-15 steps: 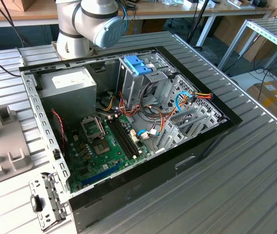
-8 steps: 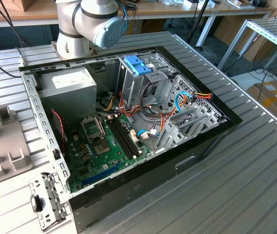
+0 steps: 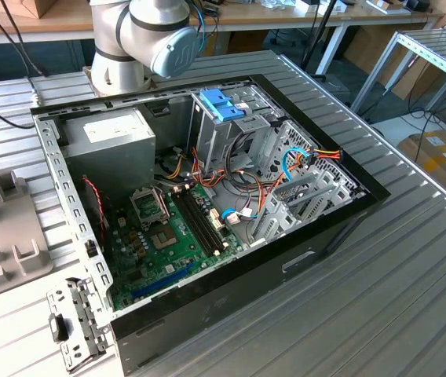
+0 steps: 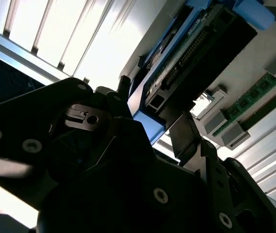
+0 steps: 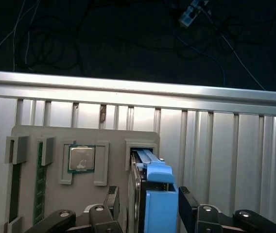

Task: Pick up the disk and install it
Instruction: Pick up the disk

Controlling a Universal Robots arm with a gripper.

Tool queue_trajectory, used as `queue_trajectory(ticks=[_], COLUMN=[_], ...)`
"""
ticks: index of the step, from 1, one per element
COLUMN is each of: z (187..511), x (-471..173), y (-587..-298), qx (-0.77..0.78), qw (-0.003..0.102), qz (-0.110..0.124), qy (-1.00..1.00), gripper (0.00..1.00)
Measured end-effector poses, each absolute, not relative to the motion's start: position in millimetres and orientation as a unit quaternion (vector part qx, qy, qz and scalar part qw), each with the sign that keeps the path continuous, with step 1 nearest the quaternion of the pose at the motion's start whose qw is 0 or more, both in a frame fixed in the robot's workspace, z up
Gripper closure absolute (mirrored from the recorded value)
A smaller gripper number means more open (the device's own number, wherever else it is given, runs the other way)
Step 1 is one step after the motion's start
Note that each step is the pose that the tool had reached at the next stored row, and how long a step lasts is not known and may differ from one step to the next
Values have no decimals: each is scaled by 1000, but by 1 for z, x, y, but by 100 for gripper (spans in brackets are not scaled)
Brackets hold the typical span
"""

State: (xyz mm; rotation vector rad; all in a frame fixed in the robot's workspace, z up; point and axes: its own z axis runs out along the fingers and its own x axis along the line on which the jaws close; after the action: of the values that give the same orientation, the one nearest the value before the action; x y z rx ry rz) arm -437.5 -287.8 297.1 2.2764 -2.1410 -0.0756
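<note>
The tool (image 5: 147,194) is at the disk (image 5: 156,180), which is not yet in the case (image 3: 58,181). In the first wrist view the disk stands in a pocket of the grey tray (image 5: 55,141) on the ribbed worktop (image 5: 225,145). Beside it in the tray are a chip (image 5: 81,159) and a memory stick (image 5: 40,179).

The disk seems to stand on end. Its long axis points up out of the pocket toward the tool, and its flat sides face the two fingers (image 5: 112,194). The tool is spread, with one finger on each flat side and the disk between them. On one side a thin strip of tray shows between finger and disk. On the other side the finger is just beside the blue rail, perhaps touching. I judge it is around the disk but not yet pinching it.

The second wrist view shows the same from the other side: the disk (image 4: 201,53) runs away from the tool (image 4: 152,107), and its connector end is near the fingers.

In the exterior view the case lies open on the worktop.
</note>
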Motion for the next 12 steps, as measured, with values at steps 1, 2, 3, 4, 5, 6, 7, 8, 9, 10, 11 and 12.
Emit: queue_trajectory(ticks=[1, 2, 3, 4, 5, 6, 7, 8, 9, 10, 11, 12], z=[297, 297, 297, 297, 296, 296, 297, 297, 296, 296, 296, 296], x=[-438, -438, -437, -438, -437, -437, -437, -438, -438, -438, -438, -439], y=[-288, -288, -288, -288, -288, -288, -288, -288, -288, -288, -288, -288], qx=[728, 728, 729, 729, 729, 729, 729, 729, 729, 729, 729, 729], qw=[7, 2, -2, -5, -5, -6, -6, -6, -6, -6, -6, -6], qz=[-24, -18, -14, -11, -10, -10, -10, -10, -10, -10, -10, -10], qy=[-685, -685, -685, -685, -685, -685, -685, -685, -685, -685, -685, -685], gripper=[40, 40, 40, 40, 40, 40, 40, 40, 40, 40, 40, 40])
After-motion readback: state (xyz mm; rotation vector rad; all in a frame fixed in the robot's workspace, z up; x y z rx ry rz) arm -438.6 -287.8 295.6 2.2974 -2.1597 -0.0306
